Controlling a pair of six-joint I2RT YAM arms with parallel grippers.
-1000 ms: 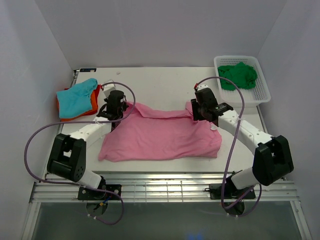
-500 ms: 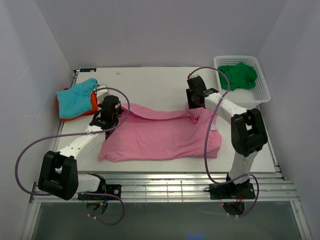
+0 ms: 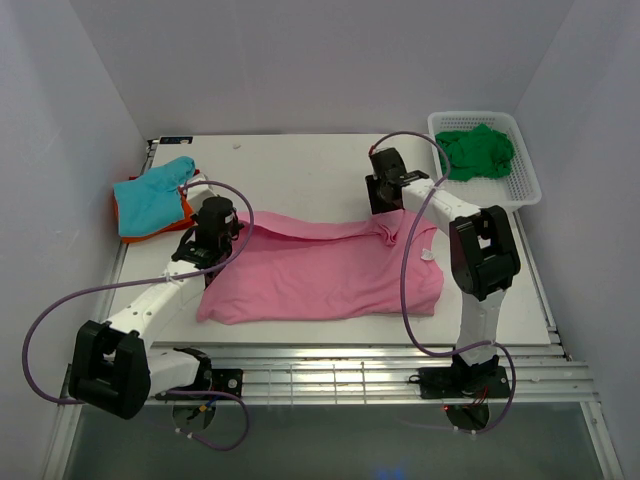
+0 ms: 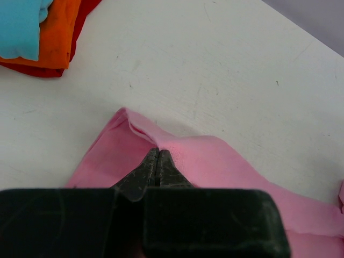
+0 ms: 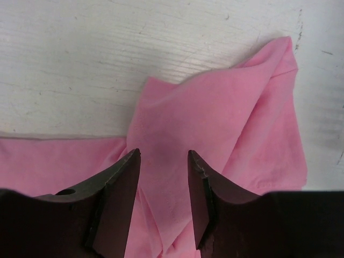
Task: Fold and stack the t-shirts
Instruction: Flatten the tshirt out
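The large pink t-shirt (image 3: pixel 320 272) lies spread across the middle of the table. My left gripper (image 3: pixel 222 235) is shut on its far left edge; the left wrist view shows the fingertips (image 4: pixel 157 150) pinching a raised pink fold (image 4: pixel 161 141). My right gripper (image 3: pixel 388 210) hangs over the shirt's far right corner. Its jaws (image 5: pixel 163 153) stand apart, with the rumpled pink sleeve (image 5: pixel 215 123) lying under and between them, not pinched. A teal t-shirt (image 3: pixel 150 195) lies on an orange one (image 3: pixel 186 212) at the far left. A dark green one (image 3: pixel 478 150) fills the basket.
The white mesh basket (image 3: pixel 530 190) stands at the far right corner of the table. The teal and orange pile (image 4: pixel 54 32) sits just beyond and to the left of my left gripper. White walls close the table in on three sides.
My right arm has reared up and its gripper has moved away and leftward over the right sleeve. My left gripper has drawn slightly left and nearer, keeping the pink edge.
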